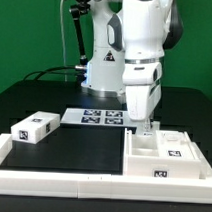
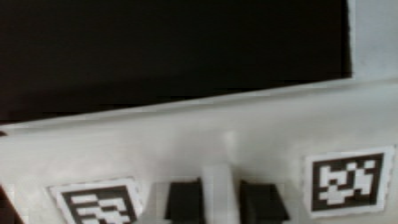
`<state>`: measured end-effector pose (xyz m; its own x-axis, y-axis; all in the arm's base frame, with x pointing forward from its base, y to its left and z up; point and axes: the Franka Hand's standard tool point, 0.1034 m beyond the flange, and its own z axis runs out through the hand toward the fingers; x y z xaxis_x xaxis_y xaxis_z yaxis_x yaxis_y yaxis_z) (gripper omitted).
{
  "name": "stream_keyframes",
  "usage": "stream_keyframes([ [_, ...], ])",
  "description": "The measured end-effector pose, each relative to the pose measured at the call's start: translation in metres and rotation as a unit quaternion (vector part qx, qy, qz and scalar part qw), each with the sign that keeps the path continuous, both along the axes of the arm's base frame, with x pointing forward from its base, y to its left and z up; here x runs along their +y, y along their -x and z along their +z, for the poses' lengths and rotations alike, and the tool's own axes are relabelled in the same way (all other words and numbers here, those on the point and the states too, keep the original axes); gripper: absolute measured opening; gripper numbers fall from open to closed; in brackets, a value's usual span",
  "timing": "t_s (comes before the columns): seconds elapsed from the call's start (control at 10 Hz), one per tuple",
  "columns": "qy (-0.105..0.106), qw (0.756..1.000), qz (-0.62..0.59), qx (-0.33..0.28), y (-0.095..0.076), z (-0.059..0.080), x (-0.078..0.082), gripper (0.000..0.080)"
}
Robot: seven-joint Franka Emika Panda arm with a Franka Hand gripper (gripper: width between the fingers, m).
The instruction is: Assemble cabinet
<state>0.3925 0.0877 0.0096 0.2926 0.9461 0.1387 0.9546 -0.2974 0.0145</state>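
The white cabinet body (image 1: 168, 155), an open box with fiducial tags, lies at the exterior view's right on the black table. My gripper (image 1: 144, 127) reaches straight down onto its far edge. In the wrist view the two dark fingers (image 2: 183, 200) straddle a thin white wall (image 2: 222, 165) of the body, and the gripper (image 2: 222, 198) is still closing on it. Tags (image 2: 350, 180) sit on either side of the fingers. A smaller white cabinet block (image 1: 35, 128) with tags lies apart at the exterior view's left.
The marker board (image 1: 98, 118) lies flat at the back centre, in front of the robot base (image 1: 100, 72). Low white border rails (image 1: 51, 178) run along the front and left of the black table. A black cable hangs at the back left.
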Motion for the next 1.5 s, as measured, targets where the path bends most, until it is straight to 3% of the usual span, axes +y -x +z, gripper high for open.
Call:
stream_keyframes([
  [0.5, 0.001, 1.000, 0.000, 0.001, -0.001, 0.002, 0.000, 0.0068],
  [0.9, 0.030, 0.999, 0.009, 0.010, -0.009, 0.036, -0.008, 0.0068],
  [1.1, 0.045, 0.998, 0.030, 0.013, -0.017, 0.052, -0.020, 0.0068],
  [1.3, 0.045, 0.997, 0.060, 0.014, -0.029, 0.057, -0.045, 0.0069],
  [1.5, 0.046, 0.997, 0.056, 0.017, -0.026, 0.055, -0.041, 0.0069],
])
